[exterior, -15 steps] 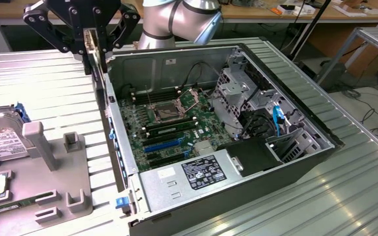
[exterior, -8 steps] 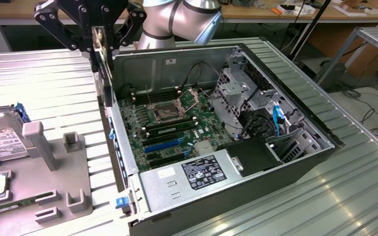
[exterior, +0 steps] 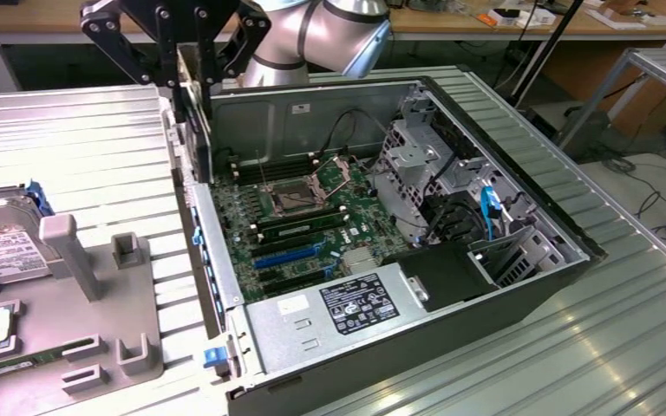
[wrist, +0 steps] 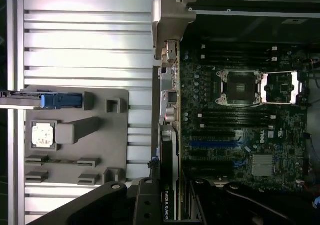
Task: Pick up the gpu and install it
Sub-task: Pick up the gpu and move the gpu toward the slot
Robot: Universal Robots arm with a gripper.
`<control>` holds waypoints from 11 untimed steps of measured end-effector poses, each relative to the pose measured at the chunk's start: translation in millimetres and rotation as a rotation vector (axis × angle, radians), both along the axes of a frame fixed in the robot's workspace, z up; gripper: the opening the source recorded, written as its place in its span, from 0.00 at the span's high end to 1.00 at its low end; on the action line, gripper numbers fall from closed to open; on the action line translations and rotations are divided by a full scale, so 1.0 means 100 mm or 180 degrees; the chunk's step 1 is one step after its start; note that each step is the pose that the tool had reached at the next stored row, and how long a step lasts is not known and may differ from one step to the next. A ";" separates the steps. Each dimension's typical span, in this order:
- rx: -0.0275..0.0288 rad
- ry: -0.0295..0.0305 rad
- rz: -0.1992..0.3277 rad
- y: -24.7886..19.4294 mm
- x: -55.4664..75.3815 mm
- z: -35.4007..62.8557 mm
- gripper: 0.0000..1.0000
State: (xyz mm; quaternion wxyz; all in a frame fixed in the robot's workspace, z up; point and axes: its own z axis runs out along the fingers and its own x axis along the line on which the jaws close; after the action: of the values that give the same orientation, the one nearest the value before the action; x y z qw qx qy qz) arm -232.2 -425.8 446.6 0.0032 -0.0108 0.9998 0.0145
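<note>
In the wrist view the gpu (wrist: 163,205) shows its NVIDIA Quadro label, clamped edge-on in the end effector (wrist: 167,187) beside the motherboard (wrist: 235,135). In the exterior view it is a dark strip at the open computer case's (exterior: 541,286) rear wall, its lower edge hard to make out.

Silver-grey arm (exterior: 322,35), blk linkage hand (exterior: 200,71), silver pivot pins

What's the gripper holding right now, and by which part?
The gripper holds the gpu, clamped across its flat faces at the upper edge, the one with the NVIDIA label. The card hangs below it at the open computer case.
</note>
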 end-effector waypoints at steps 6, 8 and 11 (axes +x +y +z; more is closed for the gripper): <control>0.0000 0.0000 0.0004 0.028 0.06 0.001 0.73; 0.0000 0.0000 0.0006 0.041 0.08 0.001 0.73; 0.0000 0.0000 0.0008 0.056 0.17 0.000 0.73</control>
State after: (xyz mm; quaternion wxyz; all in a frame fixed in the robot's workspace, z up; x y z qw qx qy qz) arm -215.2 -420.2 446.6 0.0032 -0.0121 0.9998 0.0145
